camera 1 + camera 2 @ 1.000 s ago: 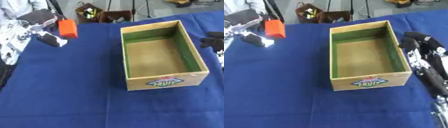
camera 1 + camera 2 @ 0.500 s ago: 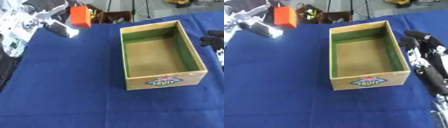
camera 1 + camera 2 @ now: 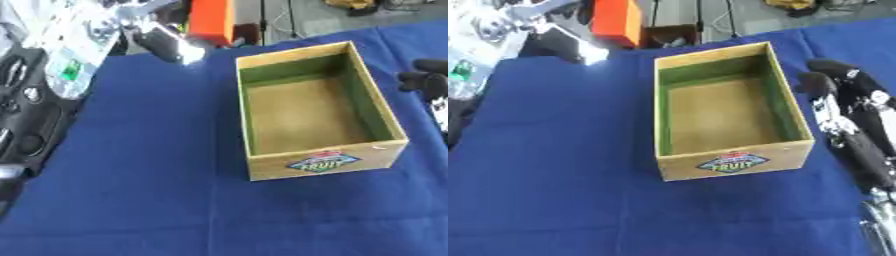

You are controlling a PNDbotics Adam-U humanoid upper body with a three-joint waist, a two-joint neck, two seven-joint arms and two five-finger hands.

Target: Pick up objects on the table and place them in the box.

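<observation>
The left hand (image 3: 162, 37) pinches an orange block (image 3: 211, 20), held raised near the far left corner of the empty fruit box (image 3: 315, 107), probably for dropping in. The right hand (image 3: 842, 87) rests beside the box on the blue surface (image 3: 140, 175), fingers relaxed, apparently idle.

We read one word only: "FRUIT", in pale capitals on a blue, diamond-shaped label (image 3: 324, 161) with a red patch at its top. The label sits on the near short wall of the wooden box (image 3: 271, 170), slightly right of that wall's middle. We find nothing else legible.
</observation>
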